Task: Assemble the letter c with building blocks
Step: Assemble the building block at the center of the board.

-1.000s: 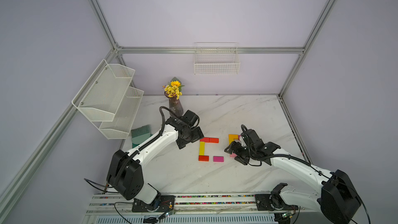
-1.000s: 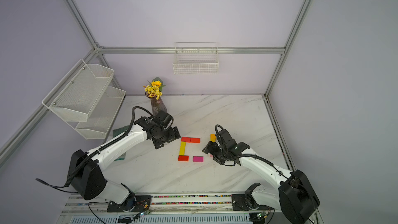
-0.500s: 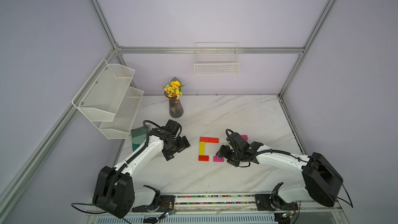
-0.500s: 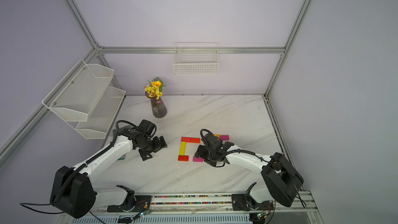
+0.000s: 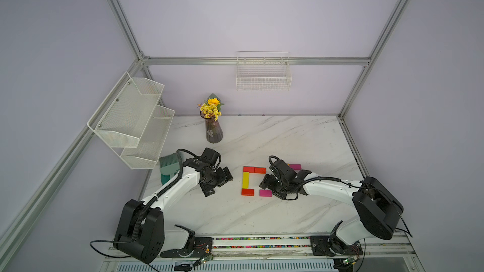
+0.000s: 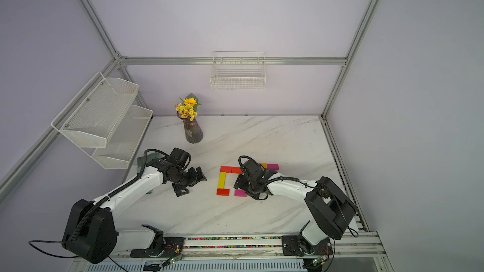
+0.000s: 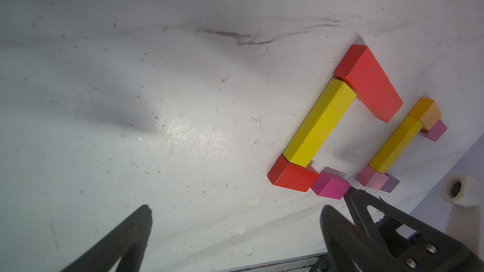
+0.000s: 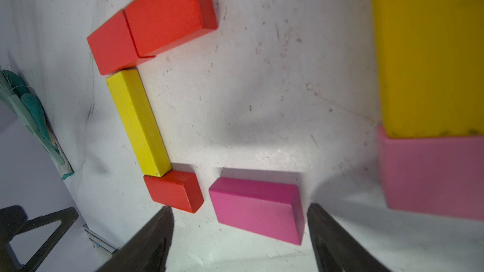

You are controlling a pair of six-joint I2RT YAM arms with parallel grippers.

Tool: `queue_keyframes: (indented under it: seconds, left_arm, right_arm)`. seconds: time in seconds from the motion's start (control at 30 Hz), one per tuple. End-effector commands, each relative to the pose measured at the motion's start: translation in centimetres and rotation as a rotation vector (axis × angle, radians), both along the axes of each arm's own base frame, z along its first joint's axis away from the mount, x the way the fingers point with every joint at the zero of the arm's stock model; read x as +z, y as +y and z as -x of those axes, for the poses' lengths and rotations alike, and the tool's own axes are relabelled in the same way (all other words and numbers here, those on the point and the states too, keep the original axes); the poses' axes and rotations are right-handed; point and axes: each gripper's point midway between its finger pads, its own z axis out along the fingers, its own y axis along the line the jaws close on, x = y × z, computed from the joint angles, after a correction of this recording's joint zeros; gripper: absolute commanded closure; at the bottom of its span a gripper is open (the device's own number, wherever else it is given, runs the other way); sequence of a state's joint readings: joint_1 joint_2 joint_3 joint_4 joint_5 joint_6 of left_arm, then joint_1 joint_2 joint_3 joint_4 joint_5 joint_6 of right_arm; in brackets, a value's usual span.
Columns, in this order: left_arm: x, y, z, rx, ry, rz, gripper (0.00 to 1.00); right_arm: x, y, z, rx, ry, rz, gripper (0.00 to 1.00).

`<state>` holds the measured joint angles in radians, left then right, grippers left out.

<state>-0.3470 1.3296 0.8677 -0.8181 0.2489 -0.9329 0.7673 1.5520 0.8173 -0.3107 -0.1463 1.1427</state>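
Marble table [image 5: 262,137]. You've got the building blocks [image 5: 245,180] as a partial C at frame centre in both top views: two reds, yellow, red, then a magenta block [image 8: 256,208]. Your right gripper [image 8: 239,206] straddles that magenta block, jaws apart, not clamped. Left gripper [image 5: 220,185] sits left of the C, spread wide, empty. Spare blocks [image 5: 295,166] lie just right of the C.
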Motion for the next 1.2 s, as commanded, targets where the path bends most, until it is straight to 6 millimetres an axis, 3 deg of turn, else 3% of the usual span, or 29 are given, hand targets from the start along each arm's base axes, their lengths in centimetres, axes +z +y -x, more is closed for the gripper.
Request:
queue_keyframes:
  seconds: [0.0,0.87,1.17]
  left_arm:
    - [0.3,-0.7,-0.9,0.009,-0.026,0.051,0.0]
    - [-0.3,-1.1,-1.2,0.029,-0.02,0.078,0.0]
    - [-0.3,-1.2,-1.4,0.032,-0.023,0.084,0.0]
  right_arm:
    - [0.5,1.2,-0.9,-0.01,-0.028,-0.017,0.18]
    - [0.0,2.8,-0.8,0.013,-0.006,-0.04,0.18]
    - [-0.4,1.4,0.3,0.006,0.01,-0.014,0.18]
